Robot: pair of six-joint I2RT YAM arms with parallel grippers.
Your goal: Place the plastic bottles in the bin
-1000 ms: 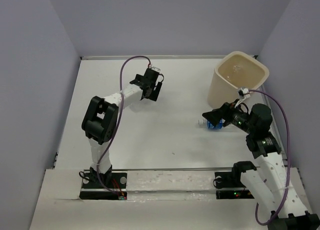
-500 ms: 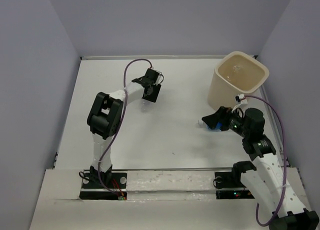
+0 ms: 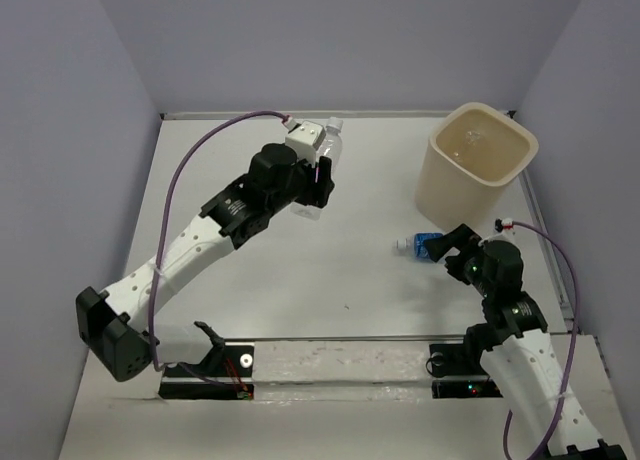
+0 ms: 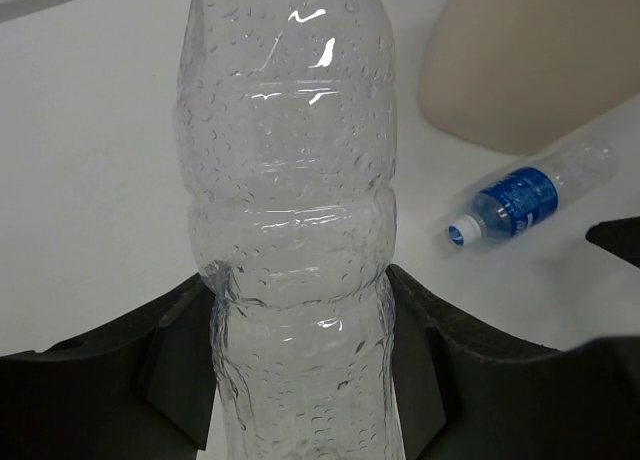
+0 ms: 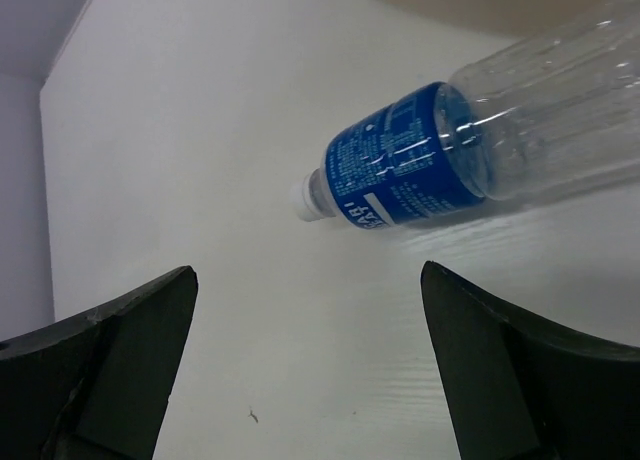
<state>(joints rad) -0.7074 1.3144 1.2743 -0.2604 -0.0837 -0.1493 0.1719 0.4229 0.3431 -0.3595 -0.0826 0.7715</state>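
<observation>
My left gripper (image 3: 312, 185) is shut on a clear, unlabelled plastic bottle (image 3: 325, 155), held off the table at the back centre with its white cap pointing away from me. In the left wrist view that bottle (image 4: 290, 180) fills the middle, and the jaws pinch its lower body on both sides (image 4: 300, 365). A second bottle with a blue label and white cap (image 3: 420, 245) lies on its side below the bin (image 3: 480, 165). My right gripper (image 5: 308, 275) is open just short of that blue-label bottle (image 5: 450, 160), touching nothing.
The cream bin stands at the back right, close to the right wall; its side shows in the left wrist view (image 4: 540, 60). Purple walls enclose the white table (image 3: 300, 270) on three sides. A small dark speck (image 3: 347, 307) marks the tabletop.
The left gripper shut on the clear bottle and lifted it up and to the right. The right gripper opened wider and came down towards the blue-label bottle.
</observation>
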